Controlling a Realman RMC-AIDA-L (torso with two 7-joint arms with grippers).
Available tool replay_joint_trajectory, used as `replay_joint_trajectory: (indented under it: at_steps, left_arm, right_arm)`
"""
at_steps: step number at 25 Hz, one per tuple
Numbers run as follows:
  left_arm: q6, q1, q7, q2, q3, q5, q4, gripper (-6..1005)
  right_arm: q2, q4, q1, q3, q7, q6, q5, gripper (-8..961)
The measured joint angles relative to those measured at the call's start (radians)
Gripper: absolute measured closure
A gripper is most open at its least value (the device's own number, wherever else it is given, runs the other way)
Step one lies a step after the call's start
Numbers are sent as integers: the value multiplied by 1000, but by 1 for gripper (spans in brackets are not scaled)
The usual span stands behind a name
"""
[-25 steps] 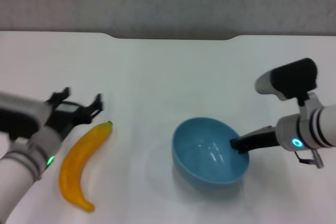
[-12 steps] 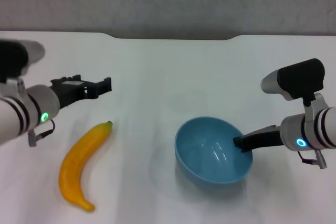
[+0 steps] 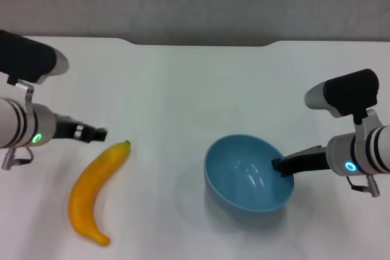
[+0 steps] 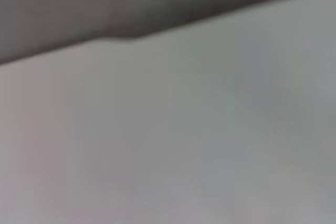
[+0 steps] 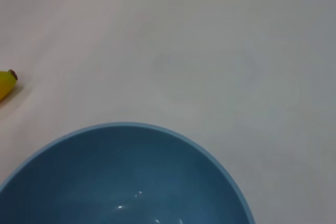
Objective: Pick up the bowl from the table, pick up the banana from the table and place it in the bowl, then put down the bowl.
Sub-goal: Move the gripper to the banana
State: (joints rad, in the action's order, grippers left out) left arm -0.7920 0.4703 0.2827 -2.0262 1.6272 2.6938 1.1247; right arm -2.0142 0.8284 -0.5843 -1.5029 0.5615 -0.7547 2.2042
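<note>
The light-blue bowl (image 3: 244,178) is at the right front of the white table (image 3: 183,89), tilted, with a shadow under it. My right gripper (image 3: 281,166) is shut on its right rim, one finger inside. The right wrist view shows the bowl's glossy inside (image 5: 121,182) and the banana's tip (image 5: 5,83). The yellow banana (image 3: 94,193) lies at the left front, its green stem pointing up and to the right. My left gripper (image 3: 91,133) hovers blurred just left of the stem, apart from it. The left wrist view shows only bare table (image 4: 184,145) and the grey wall beyond it.
The table's far edge has a shallow notch (image 3: 201,44) with a grey wall behind it. Bare tabletop lies between the banana and the bowl.
My left arm has turned its gripper, which still hovers near the banana's stem. The bowl has shifted slightly right in my right gripper.
</note>
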Motion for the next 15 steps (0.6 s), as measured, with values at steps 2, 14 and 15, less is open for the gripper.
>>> replay_joint_trajectory:
  at_steps: [2,14,15]
  left_arm:
    - [-55,20,-63,-2,-19,92,0,130]
    - [-157,30,-74,-5,-118,59,51,129]
    - [-153,29,-76,-5,-121,58,55,129]
  right_arm:
    - [0,0,0,0,-2,2,0,915]
    - [2,43,9,-27,-10,10,2,916]
    - [3,52,12,-32,-10,7,3,916]
